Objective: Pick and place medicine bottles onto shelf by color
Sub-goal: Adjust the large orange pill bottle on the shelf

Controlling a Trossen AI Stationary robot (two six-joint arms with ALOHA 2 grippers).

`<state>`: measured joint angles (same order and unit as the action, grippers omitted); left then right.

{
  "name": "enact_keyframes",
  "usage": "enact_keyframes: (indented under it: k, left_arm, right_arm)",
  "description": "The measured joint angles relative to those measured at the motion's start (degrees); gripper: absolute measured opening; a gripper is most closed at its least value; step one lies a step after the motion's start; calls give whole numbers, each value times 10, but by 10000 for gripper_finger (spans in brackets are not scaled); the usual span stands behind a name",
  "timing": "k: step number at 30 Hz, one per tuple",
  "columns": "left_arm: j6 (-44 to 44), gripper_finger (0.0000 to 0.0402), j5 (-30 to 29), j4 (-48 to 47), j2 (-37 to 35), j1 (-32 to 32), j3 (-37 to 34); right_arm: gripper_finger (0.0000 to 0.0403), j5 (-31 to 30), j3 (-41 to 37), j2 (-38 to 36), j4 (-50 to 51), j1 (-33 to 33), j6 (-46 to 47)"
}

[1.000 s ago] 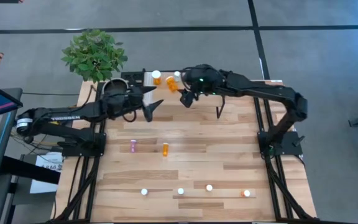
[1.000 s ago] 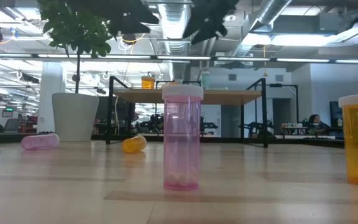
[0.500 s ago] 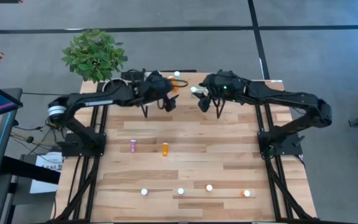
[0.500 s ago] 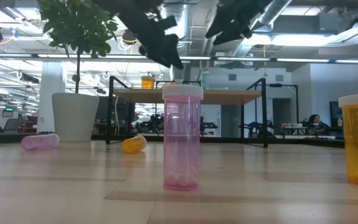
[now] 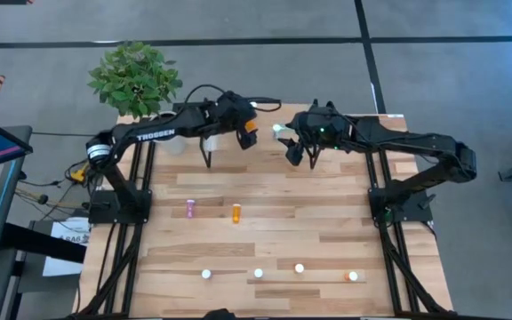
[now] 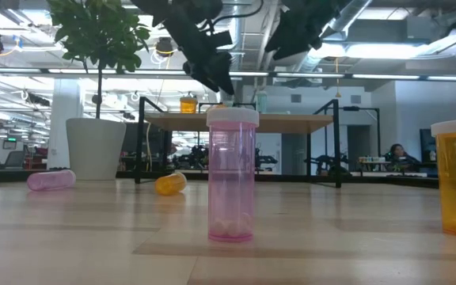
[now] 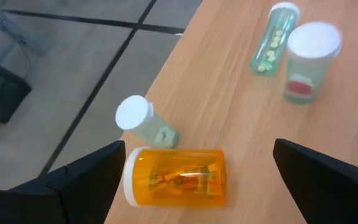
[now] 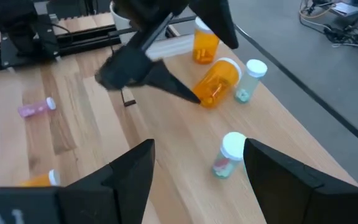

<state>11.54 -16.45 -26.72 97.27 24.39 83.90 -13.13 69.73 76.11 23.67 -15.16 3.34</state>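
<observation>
Left gripper [image 7: 194,171], jaws spread and empty, hovers over the shelf [image 7: 241,118] above a large orange bottle [image 7: 174,177] lying on its side; a pale green bottle [image 7: 143,121] stands next to it; right gripper [image 8: 194,165], also parted and empty, hangs beside the shelf.

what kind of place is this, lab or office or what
Probably a robotics lab in an open industrial workspace: exposed ceiling ducts, rows of workbenches behind, a wooden table on a black frame with two arms, and a potted plant.
</observation>
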Motion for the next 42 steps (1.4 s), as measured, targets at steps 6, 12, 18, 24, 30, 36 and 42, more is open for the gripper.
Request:
enact_keyframes:
  k: [6, 12, 18, 24, 30, 36, 42]
  left_arm:
    - [3, 400, 40, -29, -3, 31, 1]
    - [0, 400, 80, -48, 3, 60, 0]
    - [10, 400, 110, -47, 3, 71, 0]
    - [15, 400, 143, -47, 3, 72, 0]
    - [20, 400, 144, -45, 3, 73, 0]
    - [21, 400, 147, -37, 3, 73, 0]
    - [21, 400, 147, -29, 3, 75, 0]
  right_arm:
    - [270, 1, 0, -1, 0, 1, -6]
    - [270, 1, 0, -1, -1, 1, -8]
    - [270, 2, 0, -1, -1, 1, -5]
    - [270, 2, 0, 0, -2, 1, -4]
    - [270, 2, 0, 0, -2, 1, -4]
    - [270, 2, 1, 0, -2, 1, -3]
    - [270, 2, 1, 0, -2, 1, -2]
